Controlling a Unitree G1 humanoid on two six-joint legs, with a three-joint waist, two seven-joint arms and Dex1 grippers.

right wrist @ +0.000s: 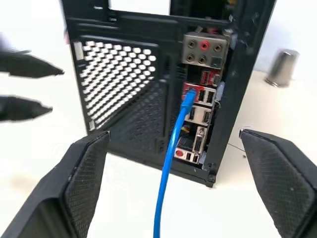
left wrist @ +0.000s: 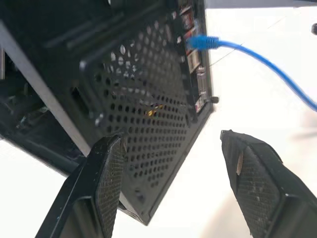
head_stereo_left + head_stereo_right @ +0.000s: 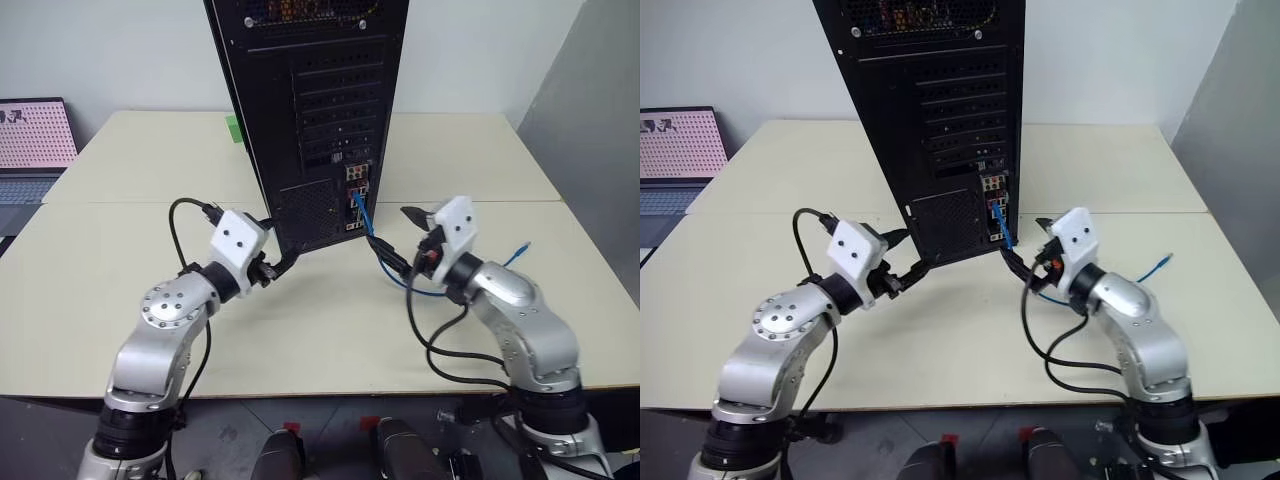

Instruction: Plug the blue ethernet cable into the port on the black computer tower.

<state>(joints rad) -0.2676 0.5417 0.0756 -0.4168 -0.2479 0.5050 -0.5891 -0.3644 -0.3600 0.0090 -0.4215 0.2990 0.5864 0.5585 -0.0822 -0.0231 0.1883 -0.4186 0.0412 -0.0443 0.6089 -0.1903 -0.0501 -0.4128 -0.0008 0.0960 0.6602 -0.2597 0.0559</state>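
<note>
Insertion appears complete: the blue ethernet cable [image 1: 173,148] sits plugged into the port [image 1: 189,94] at the black computer tower [image 3: 310,100] rear, trailing across the desk [image 3: 300,330], with left gripper [image 2: 178,183] and right gripper [image 1: 173,198] fingers spread wide, holding nothing.

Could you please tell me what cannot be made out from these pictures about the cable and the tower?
- Whether the blue ethernet cable plug is fully latched in the port: the plug hides the socket.
- The black computer tower top: cut off by the head views' upper edge.
- The cable's free end: too small.
</note>
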